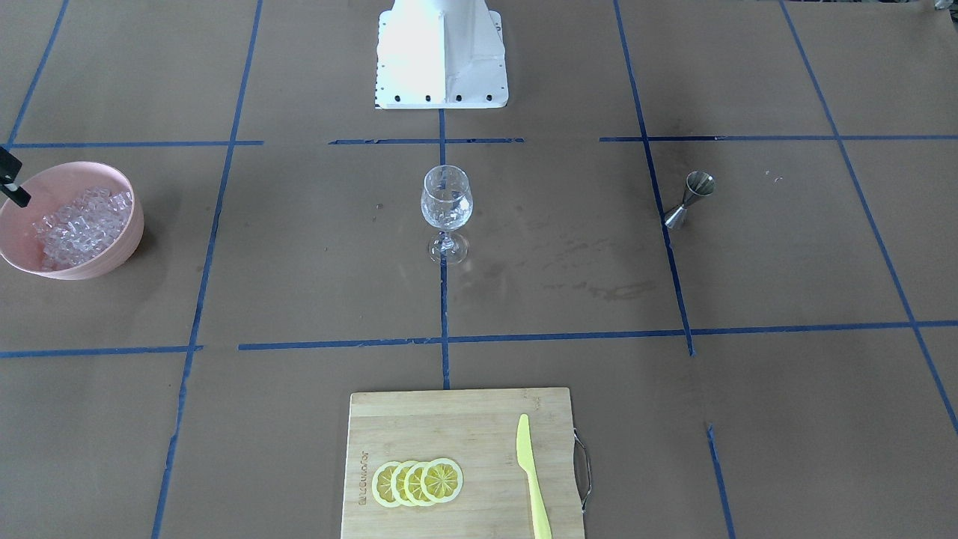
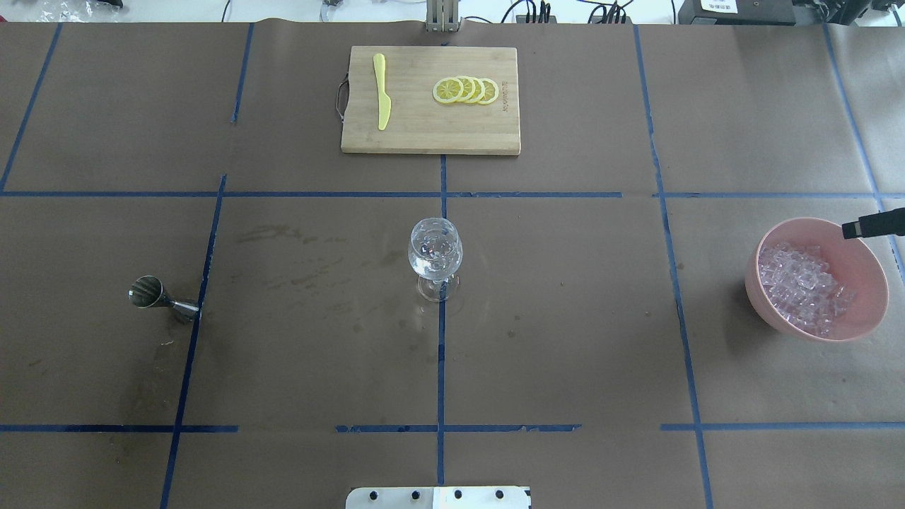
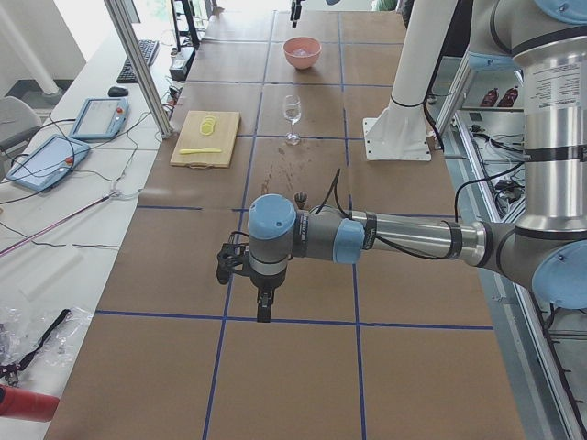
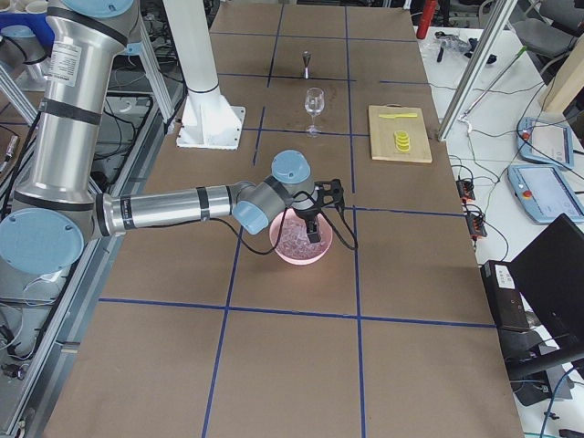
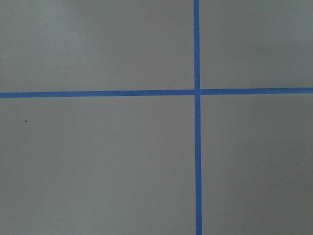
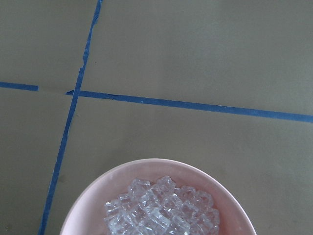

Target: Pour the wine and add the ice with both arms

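Observation:
A clear wine glass (image 2: 435, 251) stands upright at the table's middle, also in the front-facing view (image 1: 447, 202). A pink bowl (image 2: 870, 283) at the right holds the ice (image 2: 802, 286), many small clear cubes, which also show in the right wrist view (image 6: 161, 210). My right gripper (image 2: 857, 228) hangs just over the bowl's far rim; only a black tip shows, so I cannot tell if it is open. My left gripper (image 3: 264, 312) points down above bare table near the robot's left end, far from the glass; I cannot tell its state. No wine bottle is in view.
A steel jigger (image 2: 159, 297) stands left of the glass. A wooden cutting board (image 2: 424, 131) at the far side carries lemon slices (image 2: 466, 90) and a yellow knife (image 2: 382, 99). The white robot base (image 1: 441, 67) is in front of the glass, at the near edge.

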